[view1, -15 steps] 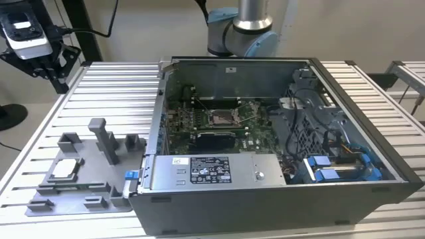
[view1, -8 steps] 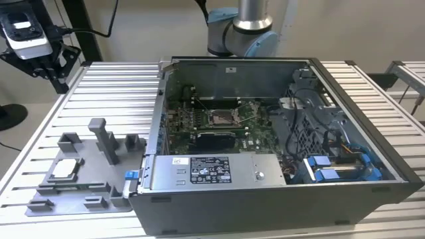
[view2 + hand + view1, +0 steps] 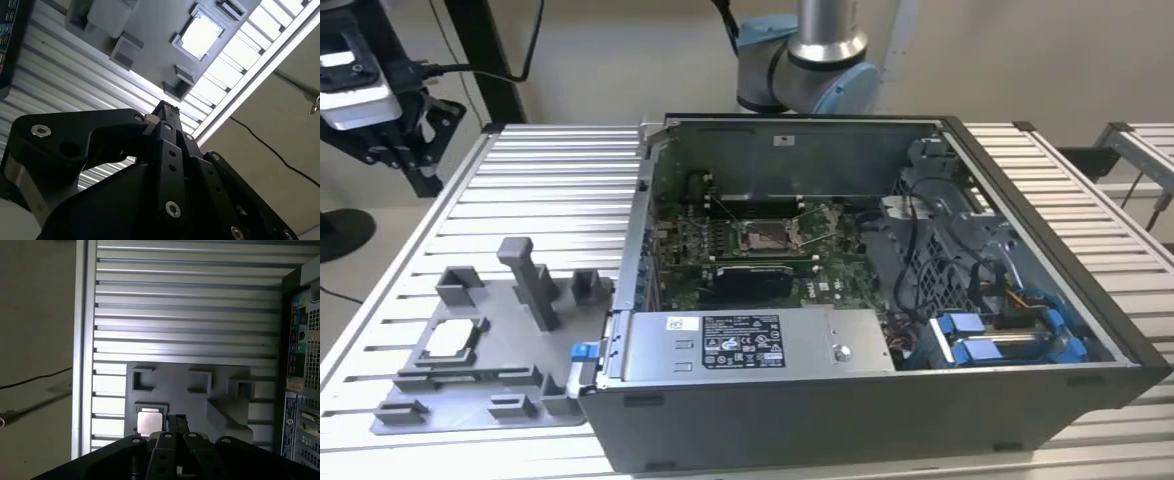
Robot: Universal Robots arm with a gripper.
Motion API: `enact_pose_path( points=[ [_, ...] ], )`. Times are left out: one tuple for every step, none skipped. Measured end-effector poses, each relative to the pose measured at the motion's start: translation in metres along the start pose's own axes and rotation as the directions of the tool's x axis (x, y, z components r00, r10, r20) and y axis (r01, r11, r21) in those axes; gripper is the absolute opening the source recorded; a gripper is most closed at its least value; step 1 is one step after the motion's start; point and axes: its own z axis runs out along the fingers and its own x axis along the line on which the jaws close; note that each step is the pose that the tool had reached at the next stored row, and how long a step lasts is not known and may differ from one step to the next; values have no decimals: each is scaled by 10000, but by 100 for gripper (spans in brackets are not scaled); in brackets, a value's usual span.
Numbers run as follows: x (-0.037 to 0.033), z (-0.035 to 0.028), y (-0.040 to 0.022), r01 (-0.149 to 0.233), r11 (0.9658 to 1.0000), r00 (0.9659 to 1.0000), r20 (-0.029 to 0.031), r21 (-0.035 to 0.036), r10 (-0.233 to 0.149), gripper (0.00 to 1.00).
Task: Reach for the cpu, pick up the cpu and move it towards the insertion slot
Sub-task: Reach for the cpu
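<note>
Well, the pincer (image 3: 165, 106) looks closed and empty, hanging above the grey holder (image 3: 175, 390) on the counter (image 3: 190, 315). The chip (image 3: 150, 421) lies flat in a pocket at that holder's edge, apart from the pincer. It is likely light, stiff, thin and delicate, so best pinched by two opposite edges, never its face.

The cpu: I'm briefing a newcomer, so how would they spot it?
Find the open computer case on the slatted table; at the exterior view's left of it lies a grey fixture plate. Near the plate's far edge from the case sits the cpu, the only flat, pale silver square among grey plastic blocks.
</note>
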Motion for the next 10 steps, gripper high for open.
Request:
enact_pose_path(
  points=[
    [21, 0, -15, 0, 10000, 10000, 0, 0, 0, 0],
    [42, 1, -29, 1, 10000, 10000, -1, 1, -1, 0],
    [64, 2, -41, 1, 10000, 10000, 0, 0, -1, 0],
    [89, 4, -55, 2, 10000, 10000, 0, 0, -2, 0],
    [112, 6, -64, 1, 10000, 10000, -1, 1, -1, 0],
    [135, 8, -77, 1, 10000, 10000, 0, 0, -1, 0],
    [153, 10, -94, 3, 10000, 10000, 0, 0, -3, 0],
    [169, 12, -113, 1, 10000, 10000, -2, 0, -1, 0],
    [178, 15, -136, 1, 10000, 10000, -4, 0, -1, 0],
    [182, 17, -158, 1, 10000, 10000, -9, 0, -1, 0]
  ],
)
